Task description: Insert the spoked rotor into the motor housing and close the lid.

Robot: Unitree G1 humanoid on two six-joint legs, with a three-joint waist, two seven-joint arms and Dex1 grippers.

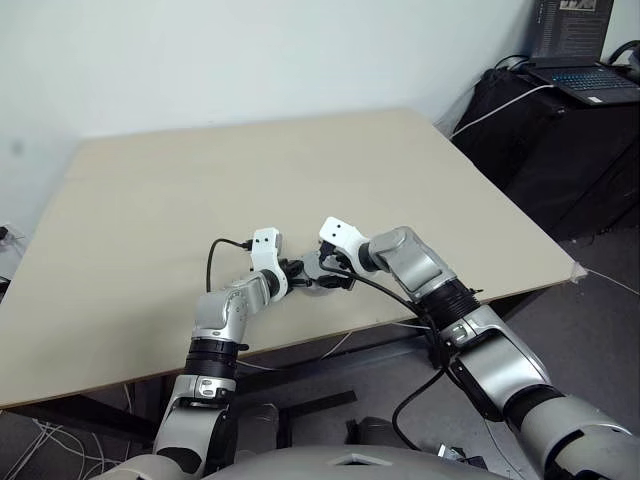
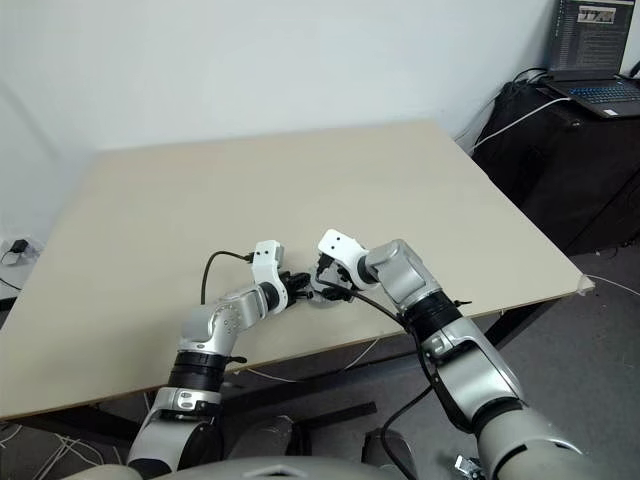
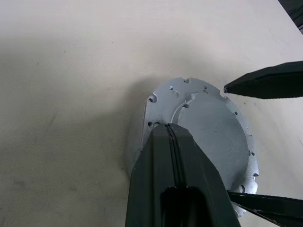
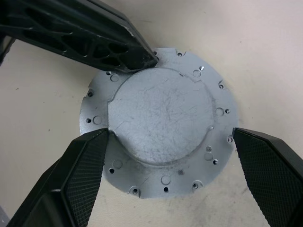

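The lid (image 4: 161, 127), a pale-grey round metal disc with a raised centre and small holes around its flange, lies on top of the motor housing near the table's front edge. My left gripper (image 3: 168, 126) is shut, and its tip rests on the lid's flange (image 4: 147, 59). My right gripper (image 4: 169, 136) is open over the lid, with one finger (image 4: 85, 175) at each side of the rim. Whether those fingers touch the lid I cannot tell. The spoked rotor is hidden. In the head views both grippers meet over the lid (image 1: 314, 268).
The beige table stretches far behind and to both sides of the lid, and its front edge is just below my wrists. At the back right, an open laptop (image 1: 585, 75) sits on a dark stand. Cables hang under the table.
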